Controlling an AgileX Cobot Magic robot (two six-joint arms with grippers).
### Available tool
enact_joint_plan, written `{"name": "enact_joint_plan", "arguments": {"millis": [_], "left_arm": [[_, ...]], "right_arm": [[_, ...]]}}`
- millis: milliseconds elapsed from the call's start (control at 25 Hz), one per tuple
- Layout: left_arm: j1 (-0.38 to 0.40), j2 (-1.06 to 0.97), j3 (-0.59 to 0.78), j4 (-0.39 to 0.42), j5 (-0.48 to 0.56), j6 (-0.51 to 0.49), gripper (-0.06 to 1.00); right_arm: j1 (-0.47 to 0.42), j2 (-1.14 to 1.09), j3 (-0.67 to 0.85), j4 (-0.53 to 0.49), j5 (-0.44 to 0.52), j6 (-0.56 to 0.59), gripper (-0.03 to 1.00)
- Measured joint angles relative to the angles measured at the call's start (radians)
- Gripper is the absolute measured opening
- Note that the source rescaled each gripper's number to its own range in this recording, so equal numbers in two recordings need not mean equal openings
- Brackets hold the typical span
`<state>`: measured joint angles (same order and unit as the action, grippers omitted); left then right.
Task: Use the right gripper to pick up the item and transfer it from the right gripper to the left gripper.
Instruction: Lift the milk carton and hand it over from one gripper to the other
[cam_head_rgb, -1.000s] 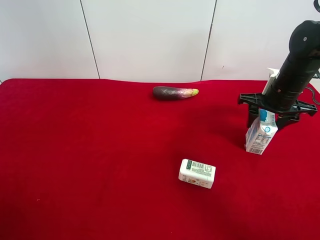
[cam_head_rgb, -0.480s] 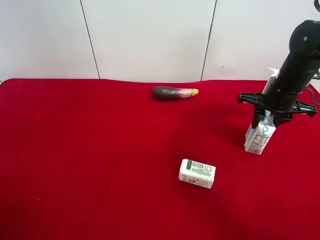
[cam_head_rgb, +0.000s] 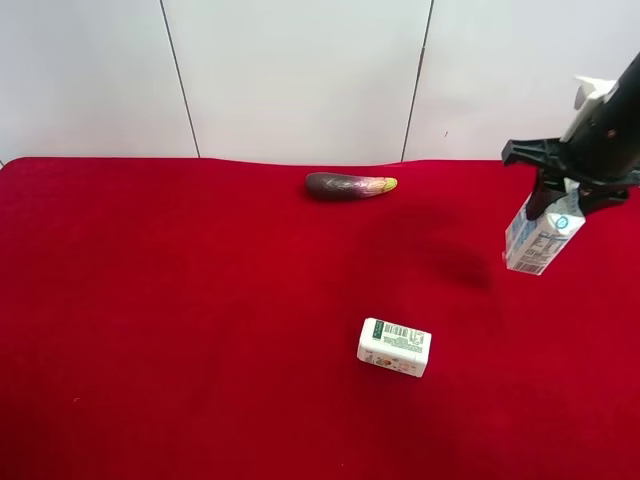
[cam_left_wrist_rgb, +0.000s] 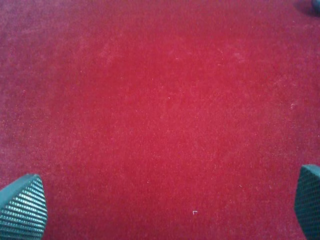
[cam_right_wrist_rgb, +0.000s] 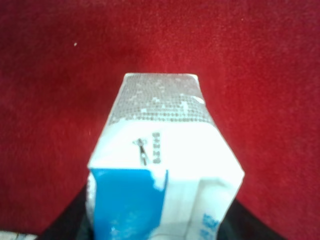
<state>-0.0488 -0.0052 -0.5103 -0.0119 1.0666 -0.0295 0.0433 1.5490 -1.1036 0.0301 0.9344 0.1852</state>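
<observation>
A white panelled wall (cam_head_rgb: 300, 70) stands behind a wide table draped in red cloth (cam_head_rgb: 150, 320). The left half of the cloth holds nothing in the high view. Near the middle, at the far edge, a purple eggplant (cam_head_rgb: 350, 185) lies on its side; nearer, a small white-and-green box (cam_head_rgb: 394, 346) lies flat.

At the far right, the drink carton (cam_head_rgb: 540, 235) hangs tilted above the cloth, its shadow (cam_head_rgb: 460, 265) falling well apart from it. The right gripper (cam_head_rgb: 562, 200) has its jaws clamped on the carton near the gable top.

The left gripper (cam_left_wrist_rgb: 166, 202) is out of the high view (only its own camera shows it), its jaws wide apart over bare cloth.

The handover probably goes best if the right gripper carries the carton leftward with the lower body exposed, letting go only once the left jaws have closed firmly.
</observation>
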Motion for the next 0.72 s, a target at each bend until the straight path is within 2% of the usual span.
{"name": "enact_joint_plan", "arguments": {"millis": [200,360,720], "left_arm": [[0.0,0.0,0.0,0.0,0.0,0.0,1.0],[0.0,0.0,0.0,0.0,0.0,0.0,1.0],[0.0,0.0,0.0,0.0,0.0,0.0,1.0]], "right_arm": [[0.0,-0.07,0.0,0.018,0.055,-0.079,0.02],[0.021,-0.1,0.0,0.104,0.056,-0.178,0.02],[0.218,-0.104,0.0,0.157,0.053,-0.334,0.02]]}}
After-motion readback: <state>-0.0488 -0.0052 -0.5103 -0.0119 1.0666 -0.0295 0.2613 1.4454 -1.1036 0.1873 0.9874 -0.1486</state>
